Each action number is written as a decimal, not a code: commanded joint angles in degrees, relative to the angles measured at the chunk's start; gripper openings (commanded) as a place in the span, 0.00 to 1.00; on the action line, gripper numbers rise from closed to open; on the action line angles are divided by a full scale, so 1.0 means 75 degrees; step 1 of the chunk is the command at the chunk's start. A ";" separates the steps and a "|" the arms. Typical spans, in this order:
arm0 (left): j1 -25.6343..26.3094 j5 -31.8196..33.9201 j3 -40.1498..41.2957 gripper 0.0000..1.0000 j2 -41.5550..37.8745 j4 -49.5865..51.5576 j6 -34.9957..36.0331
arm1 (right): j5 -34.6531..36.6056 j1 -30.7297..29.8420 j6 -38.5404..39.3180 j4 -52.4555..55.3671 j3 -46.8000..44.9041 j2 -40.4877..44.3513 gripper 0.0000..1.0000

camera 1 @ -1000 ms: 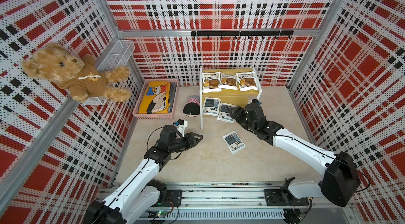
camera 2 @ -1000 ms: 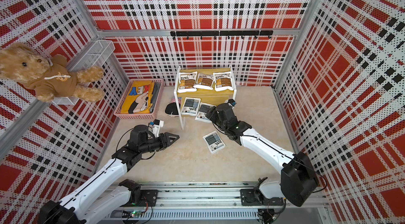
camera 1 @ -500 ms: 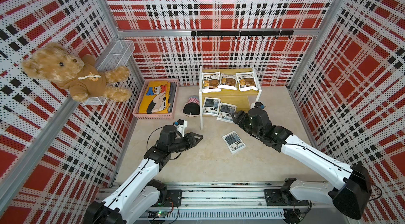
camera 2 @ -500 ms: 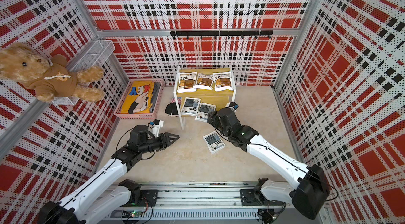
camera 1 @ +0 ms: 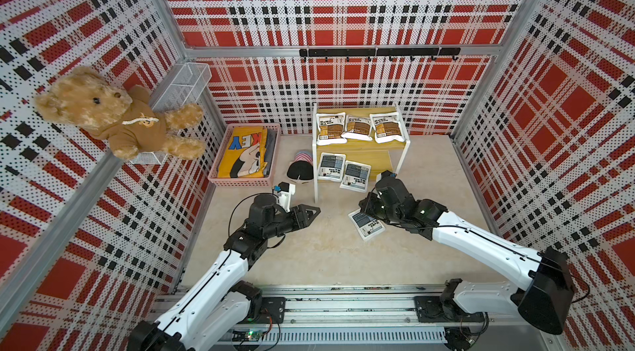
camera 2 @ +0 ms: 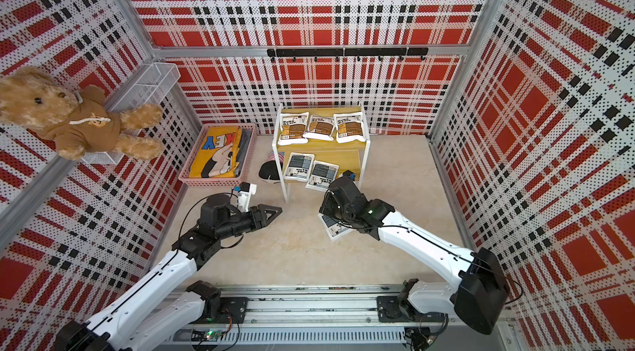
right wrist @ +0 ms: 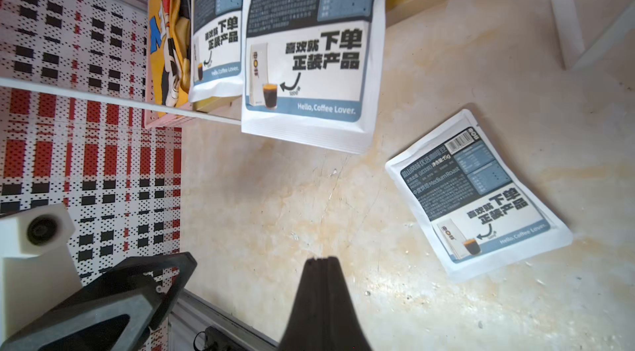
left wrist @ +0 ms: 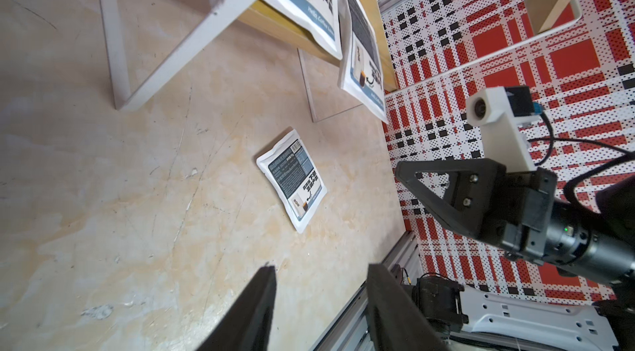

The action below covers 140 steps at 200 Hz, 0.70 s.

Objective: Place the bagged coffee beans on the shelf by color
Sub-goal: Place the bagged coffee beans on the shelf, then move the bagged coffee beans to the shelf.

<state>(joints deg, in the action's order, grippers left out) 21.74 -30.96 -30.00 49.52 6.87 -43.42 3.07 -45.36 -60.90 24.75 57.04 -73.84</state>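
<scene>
Bagged coffee beans [right wrist: 477, 194]: "Medium Roast", "Hello, Coffee Lover."

Teddy bear [camera 1: 113, 115] against wire basket [camera 1: 184, 83]; yellow cloth [camera 1: 244, 152] in pink basket [camera 1: 240, 181]; hook rail [camera 1: 378, 52] on back wall [camera 1: 343, 6].

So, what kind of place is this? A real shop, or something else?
Probably a staged robot test cell, not a real shop: plaid perforated panels close it in on three sides, two robot arms stand on a metal rail at the front, and a teddy bear sits high on one wall.
</scene>
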 commanded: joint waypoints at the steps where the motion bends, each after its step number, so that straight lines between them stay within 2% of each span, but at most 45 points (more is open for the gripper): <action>1: 0.0020 0.0116 -0.0126 0.50 -0.0111 -0.0178 0.0119 | -0.0010 -0.0045 0.0222 -0.0380 0.0210 -0.0227 0.00; 51: -0.0048 0.0098 -0.0057 0.50 -0.0250 -0.0044 0.0131 | 0.0184 0.0089 0.0371 -0.0638 0.0500 -0.0772 0.00; 140: -0.0153 0.0109 -0.0067 0.50 -0.0242 0.0162 0.0316 | -0.0082 0.0738 0.0848 -0.0696 0.1062 -0.1401 0.00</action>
<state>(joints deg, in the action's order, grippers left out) 20.97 -30.59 -30.00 48.01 7.40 -42.70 3.18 -40.36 -56.77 20.23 62.52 -82.76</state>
